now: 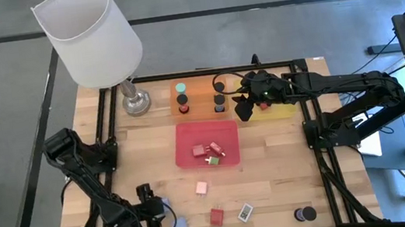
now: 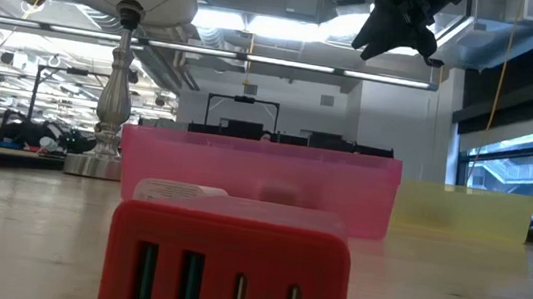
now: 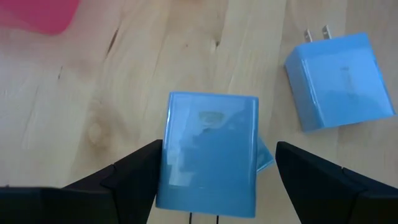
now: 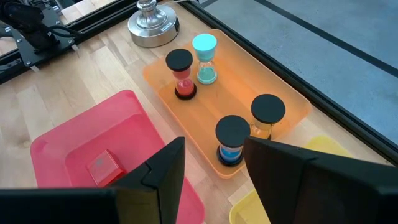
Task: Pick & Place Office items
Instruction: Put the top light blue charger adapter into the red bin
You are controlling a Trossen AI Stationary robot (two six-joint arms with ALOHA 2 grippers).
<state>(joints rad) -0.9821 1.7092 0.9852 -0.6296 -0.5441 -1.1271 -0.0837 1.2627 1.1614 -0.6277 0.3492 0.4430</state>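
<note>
My left gripper (image 1: 153, 212) (image 3: 217, 149) is low over the table's near left part, open. Its fingers stand on either side of a lavender-blue block (image 3: 208, 155); one fingertip (image 3: 149, 155) is right at the block's edge, the other clearly apart. A second lavender-blue block (image 3: 339, 81) with two plug prongs lies flat beside it. My right gripper (image 1: 252, 101) (image 4: 214, 149) (image 2: 401, 29) hangs open and empty, high between the orange tray (image 4: 286, 93) and the yellow tray (image 1: 281, 111). Loose on the table lie a pink block (image 1: 201, 186), a red block (image 1: 216, 216) (image 2: 228, 266), a white rectangle (image 1: 244, 212) and a black cylinder (image 1: 305, 214).
The orange tray holds several upright black-capped cylinders (image 4: 233, 140) and a teal-capped one (image 4: 204, 57). The red tray (image 1: 189, 131) (image 4: 74, 143) holds red, pink and green blocks (image 1: 209, 152). A white-shaded lamp (image 1: 90, 34) stands at the far left, its metal base (image 4: 152, 28) beside the orange tray.
</note>
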